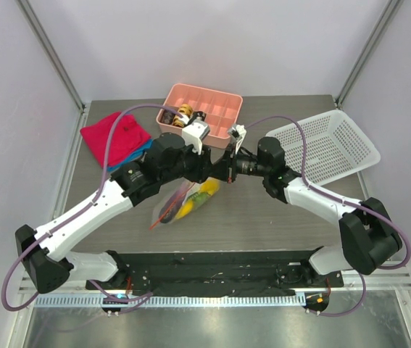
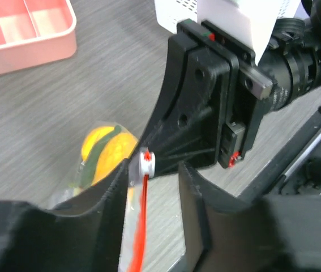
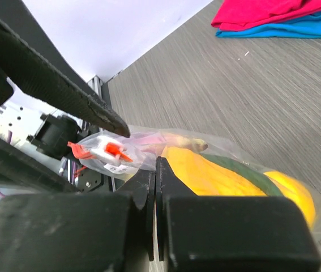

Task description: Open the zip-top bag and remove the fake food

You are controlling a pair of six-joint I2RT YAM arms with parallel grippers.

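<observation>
The clear zip-top bag (image 1: 178,205) hangs between my two grippers over the table's middle. Its fake food (image 1: 204,196) shows through the plastic as yellow and green pieces (image 3: 222,175). My right gripper (image 3: 155,164) is shut on the bag's plastic edge, just beside the white and orange slider (image 3: 106,150). My left gripper (image 2: 154,175) is open. The red zipper strip (image 2: 140,226) runs up between its fingers, close to the left one, and ends at the white slider (image 2: 146,162). A yellow piece (image 2: 106,150) lies in the bag beyond the left finger.
A pink compartment tray (image 1: 219,102) with small brown pieces stands at the back. To the right is a white mesh basket (image 1: 332,145). Red cloth (image 1: 111,134) folded over blue cloth lies at the back left. The right arm's wrist fills the left wrist view ahead.
</observation>
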